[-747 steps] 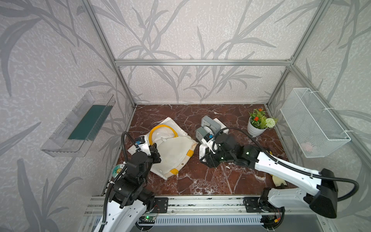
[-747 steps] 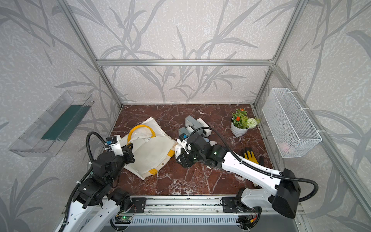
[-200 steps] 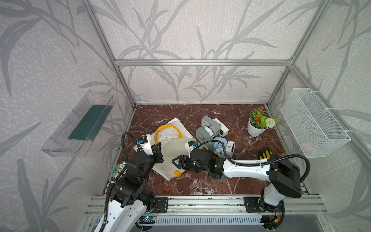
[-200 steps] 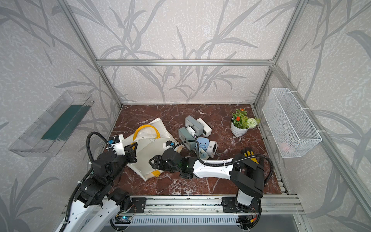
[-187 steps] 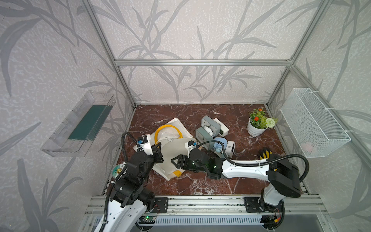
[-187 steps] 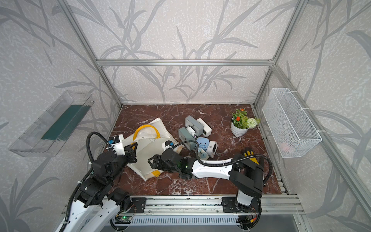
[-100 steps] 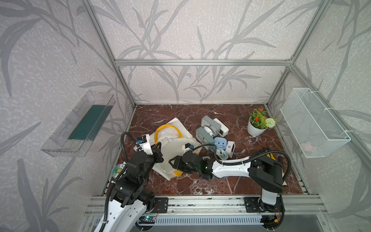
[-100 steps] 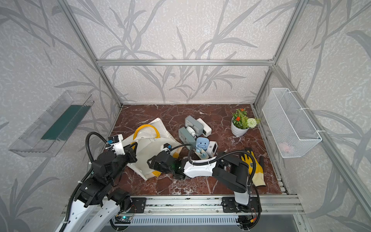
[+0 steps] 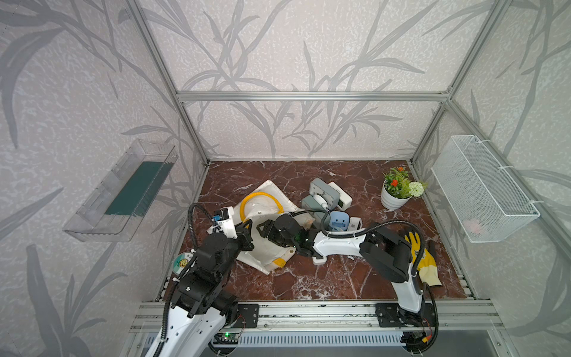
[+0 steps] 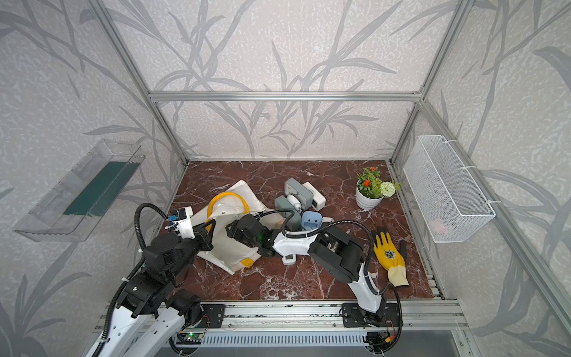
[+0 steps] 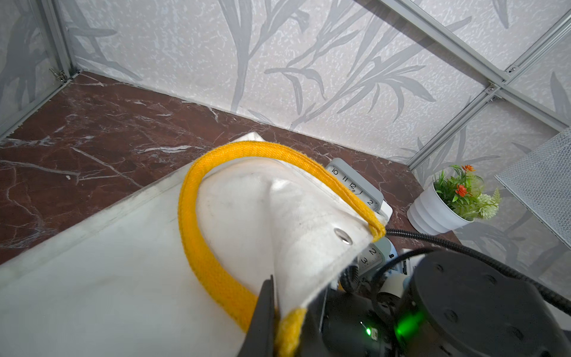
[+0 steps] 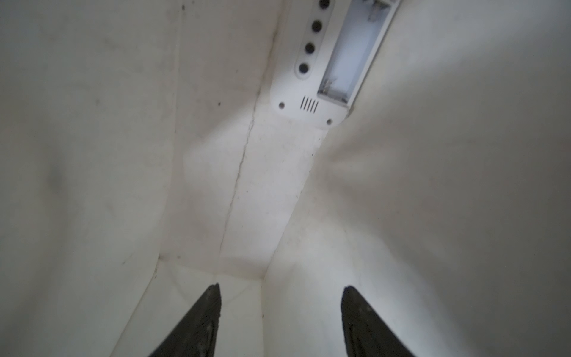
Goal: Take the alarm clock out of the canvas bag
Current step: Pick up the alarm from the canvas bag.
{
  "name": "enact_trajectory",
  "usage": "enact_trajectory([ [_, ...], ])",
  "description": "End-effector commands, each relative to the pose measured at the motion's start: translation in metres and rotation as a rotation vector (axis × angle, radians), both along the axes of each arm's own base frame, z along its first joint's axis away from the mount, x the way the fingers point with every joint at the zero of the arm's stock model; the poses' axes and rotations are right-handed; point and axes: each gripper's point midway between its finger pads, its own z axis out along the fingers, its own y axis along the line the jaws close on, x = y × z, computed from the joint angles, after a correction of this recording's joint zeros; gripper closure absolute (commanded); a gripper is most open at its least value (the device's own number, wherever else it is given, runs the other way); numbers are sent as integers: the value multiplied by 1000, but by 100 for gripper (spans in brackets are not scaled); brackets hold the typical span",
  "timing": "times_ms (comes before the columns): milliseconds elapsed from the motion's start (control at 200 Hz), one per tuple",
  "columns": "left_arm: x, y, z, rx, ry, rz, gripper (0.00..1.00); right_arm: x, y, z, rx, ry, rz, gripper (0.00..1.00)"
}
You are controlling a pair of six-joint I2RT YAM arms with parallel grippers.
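Inside the canvas bag, right gripper parted, empty; left gripper tight on rim.

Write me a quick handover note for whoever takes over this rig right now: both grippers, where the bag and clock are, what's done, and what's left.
Left gripper: shut on the canvas bag at its rim by a yellow handle, holding the mouth open.
Right gripper: open and empty, inside the bag.
Alarm clock: most likely the white unit with its back showing, deeper in the bag, apart from the right gripper.
Done: the bag mouth is held open and the right gripper is inside.
Left: close on the clock, draw it out and set it on the table near the other clocks.
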Motion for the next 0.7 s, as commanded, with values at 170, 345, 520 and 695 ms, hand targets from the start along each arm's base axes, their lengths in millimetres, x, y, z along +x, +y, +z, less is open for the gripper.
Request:
enact_trajectory([
  [170, 0, -20, 9, -56, -23, -101, 100, 42, 3, -19, -64, -43, -75, 36],
  [345, -2, -25, 4, -73, -8, -128, 100, 53, 13, -18, 4, -68, -103, 36],
  [520, -4, -27, 2, -95, 1, -136, 100, 70, 12, -8, 6, -123, -136, 36],
  [695, -8, -31, -4, -113, 38, -159, 100, 93, 2, -3, 16, -162, -201, 36],
])
